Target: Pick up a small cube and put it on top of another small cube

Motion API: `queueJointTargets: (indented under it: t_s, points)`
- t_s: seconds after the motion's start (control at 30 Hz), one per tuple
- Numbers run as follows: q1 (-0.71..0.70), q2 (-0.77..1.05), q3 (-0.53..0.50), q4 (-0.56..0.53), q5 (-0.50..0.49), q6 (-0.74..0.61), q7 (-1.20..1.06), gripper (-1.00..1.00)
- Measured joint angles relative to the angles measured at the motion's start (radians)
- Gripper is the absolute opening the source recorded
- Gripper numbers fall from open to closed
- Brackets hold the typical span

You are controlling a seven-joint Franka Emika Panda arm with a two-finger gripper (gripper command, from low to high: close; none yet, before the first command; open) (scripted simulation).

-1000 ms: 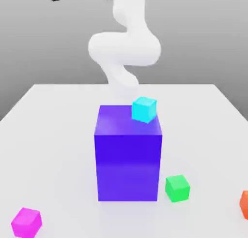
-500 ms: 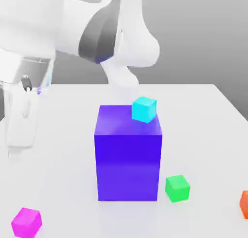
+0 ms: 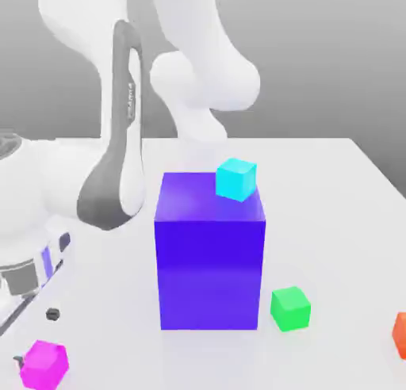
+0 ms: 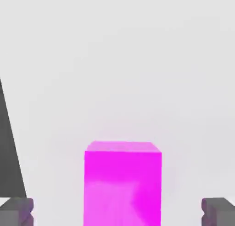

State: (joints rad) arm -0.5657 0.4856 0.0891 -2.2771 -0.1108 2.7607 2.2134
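The gripper (image 4: 117, 213) is hovering wide open, fingers (image 4: 18, 211) straddling the small bright magenta cube (image 4: 123, 183); best keeping it centred while descending, then closing squarely.

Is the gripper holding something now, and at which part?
Nothing is held. The gripper is open, its fingertips standing apart on either side of the magenta cube, not touching it.
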Motion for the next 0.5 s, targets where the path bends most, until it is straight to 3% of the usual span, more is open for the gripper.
queueJointTargets:
  t_s: [0.03,0.27,0.5]
  points:
    - [0.004,0.024,-0.005,0.005,-0.004,0.018,0.004,-1.0]
    - [0.004,0.022,-0.005,0.005,-0.002,0.019,0.003,-1.0]
    - [-0.015,-0.171,0.061,-0.008,0.065,-0.13,-0.045,-1.0]
